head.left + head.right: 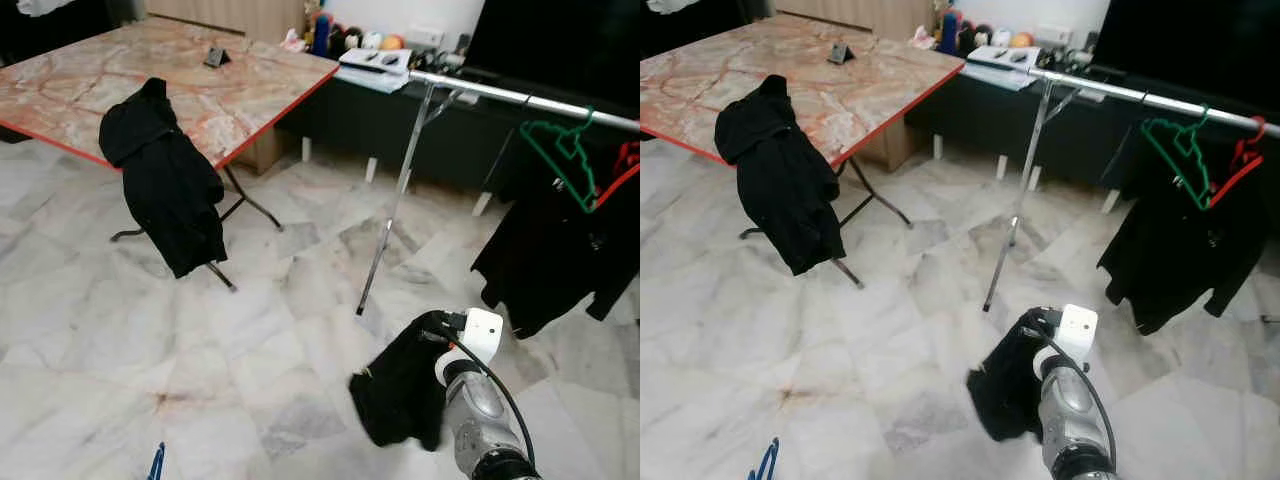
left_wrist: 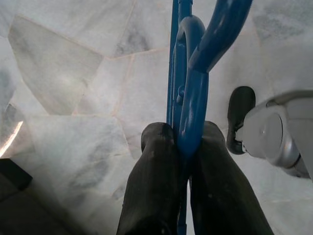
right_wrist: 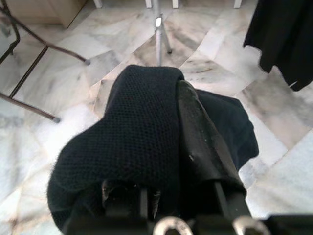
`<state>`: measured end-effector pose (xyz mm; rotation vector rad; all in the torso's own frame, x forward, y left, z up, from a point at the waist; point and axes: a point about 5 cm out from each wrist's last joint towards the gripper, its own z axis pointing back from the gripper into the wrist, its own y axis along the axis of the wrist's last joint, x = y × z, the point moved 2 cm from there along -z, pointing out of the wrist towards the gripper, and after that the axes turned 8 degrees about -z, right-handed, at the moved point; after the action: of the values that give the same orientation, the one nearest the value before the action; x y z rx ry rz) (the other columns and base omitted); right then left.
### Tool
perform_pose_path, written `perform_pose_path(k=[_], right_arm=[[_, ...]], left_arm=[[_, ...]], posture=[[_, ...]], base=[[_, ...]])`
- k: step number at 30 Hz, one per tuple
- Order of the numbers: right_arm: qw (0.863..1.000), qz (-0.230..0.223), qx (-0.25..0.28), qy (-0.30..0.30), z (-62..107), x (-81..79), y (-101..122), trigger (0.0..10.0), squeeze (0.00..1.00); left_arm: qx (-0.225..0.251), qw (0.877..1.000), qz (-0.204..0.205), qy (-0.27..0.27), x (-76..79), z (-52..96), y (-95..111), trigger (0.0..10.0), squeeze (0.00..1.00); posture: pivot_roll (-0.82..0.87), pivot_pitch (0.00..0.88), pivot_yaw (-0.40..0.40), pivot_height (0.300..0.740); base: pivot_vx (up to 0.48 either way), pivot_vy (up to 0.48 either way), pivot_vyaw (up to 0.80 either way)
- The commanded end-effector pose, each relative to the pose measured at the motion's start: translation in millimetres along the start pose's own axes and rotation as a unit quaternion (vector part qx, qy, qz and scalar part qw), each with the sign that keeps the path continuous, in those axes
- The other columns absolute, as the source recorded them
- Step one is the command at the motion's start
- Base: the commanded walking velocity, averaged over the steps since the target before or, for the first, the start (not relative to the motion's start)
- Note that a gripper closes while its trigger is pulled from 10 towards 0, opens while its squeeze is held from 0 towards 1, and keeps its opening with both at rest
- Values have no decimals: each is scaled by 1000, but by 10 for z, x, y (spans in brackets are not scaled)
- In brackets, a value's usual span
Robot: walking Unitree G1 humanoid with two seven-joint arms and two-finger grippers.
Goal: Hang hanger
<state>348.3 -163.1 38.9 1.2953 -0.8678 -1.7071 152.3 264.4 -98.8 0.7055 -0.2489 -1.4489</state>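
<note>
Low down, the left gripper [image 2: 183,142] pinches a blue plastic hanger [image 2: 188,73] above the marble floor [image 1: 120,330]; the raised right gripper [image 3: 161,93] clamps a black knit garment [image 1: 400,390] near the steel rail [image 1: 520,98].

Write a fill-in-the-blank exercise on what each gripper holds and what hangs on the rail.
1. The left gripper is shut on a ____ plastic hanger.
2. The right gripper is shut on a black knitted ____.
3. The green plastic hanger hangs on the silver ____.
4. Another black garment is draped over the edge of the marble-patterned ____.

Missing words: blue; garment; rail; table
</note>
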Motion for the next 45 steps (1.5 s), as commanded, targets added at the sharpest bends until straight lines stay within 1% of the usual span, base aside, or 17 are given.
perform_pose_path(k=[1, 23, 45], right_arm=[[1000, 0, 7, 1, -12, -6, 41, 10000, 0], [1000, -5, 11, 6, -29, -87, 46, 10000, 0], [1000, -5, 15, 11, -42, -125, 67, 10000, 0]], left_arm=[[-18, 1000, -2, 0, -11, 19, -95, 10000, 0], [-32, 999, 3, 2, -48, 34, -166, 10000, 0], [-33, 999, 6, 3, -50, 37, -175, 10000, 0]], posture=[[63, 174, -66, 740], [66, 187, -59, 740], [70, 187, -62, 740]], base=[[0, 349, 0], [0, 348, 0], [0, 348, 0]])
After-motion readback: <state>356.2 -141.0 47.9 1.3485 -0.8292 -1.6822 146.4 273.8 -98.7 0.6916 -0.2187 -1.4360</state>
